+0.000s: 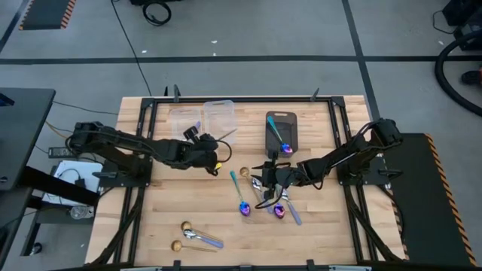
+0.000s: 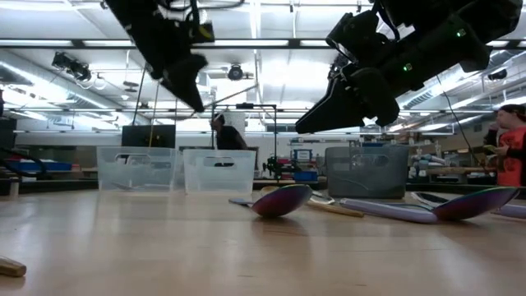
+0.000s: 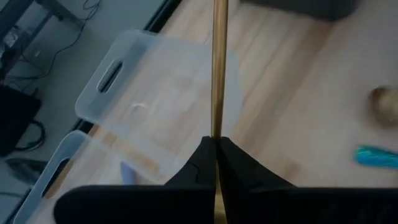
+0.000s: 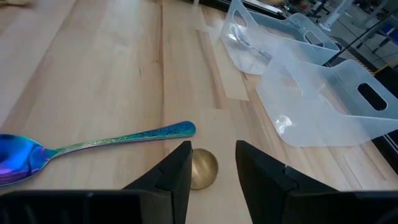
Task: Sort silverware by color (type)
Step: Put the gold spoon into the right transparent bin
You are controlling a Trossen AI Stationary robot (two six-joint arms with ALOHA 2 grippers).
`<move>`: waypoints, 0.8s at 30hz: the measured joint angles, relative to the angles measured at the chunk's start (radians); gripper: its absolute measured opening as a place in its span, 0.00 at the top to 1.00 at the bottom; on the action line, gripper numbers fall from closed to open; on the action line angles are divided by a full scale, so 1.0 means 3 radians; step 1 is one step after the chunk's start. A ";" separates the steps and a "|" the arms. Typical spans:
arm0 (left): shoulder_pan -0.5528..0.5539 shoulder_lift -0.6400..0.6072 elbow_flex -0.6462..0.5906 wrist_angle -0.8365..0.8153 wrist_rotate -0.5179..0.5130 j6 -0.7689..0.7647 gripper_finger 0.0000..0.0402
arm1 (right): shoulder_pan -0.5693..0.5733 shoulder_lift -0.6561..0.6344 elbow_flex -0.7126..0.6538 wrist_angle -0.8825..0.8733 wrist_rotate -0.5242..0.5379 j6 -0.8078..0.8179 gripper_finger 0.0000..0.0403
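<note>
- Pale wooden planks make up the table (image 1: 196, 203), framed by dark rails, with grey workshop floor all around and a person standing far off behind it.
- At the far edge stand two clear plastic bins (image 1: 202, 118) side by side, and a dark grey bin (image 1: 282, 129) to their right holding one iridescent spoon (image 1: 280, 139).
- The left gripper (image 1: 216, 156) hangs just in front of the clear bins, fingers pinched tight on a gold spoon (image 3: 218, 68) whose handle sticks straight out over the nearer bin.
- The right gripper (image 4: 211, 167) is near the middle of the table, fingers parted a moderate way and holding nothing, straddling a gold spoon bowl (image 4: 203, 168) on the wood.
- Just beside it lies a teal-handled spoon (image 4: 93, 147).
- More spoons lie in a loose cluster (image 1: 267, 202) under and in front of the right gripper.
- Near the front edge sit two gold pieces and a lavender-handled spoon (image 1: 194, 236).
</note>
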 joint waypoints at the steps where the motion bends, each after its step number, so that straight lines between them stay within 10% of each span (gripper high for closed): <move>1: 0.0044 0.0000 -0.0054 0.0075 0.0000 0.0050 0.98 | 0.0000 0.0000 0.0000 0.0001 0.0002 -0.0007 0.67; 24: 0.1069 -0.0001 -0.0790 0.2016 0.0708 0.0697 0.98 | 0.0000 0.0000 0.0000 0.0003 -0.0209 -0.0082 0.67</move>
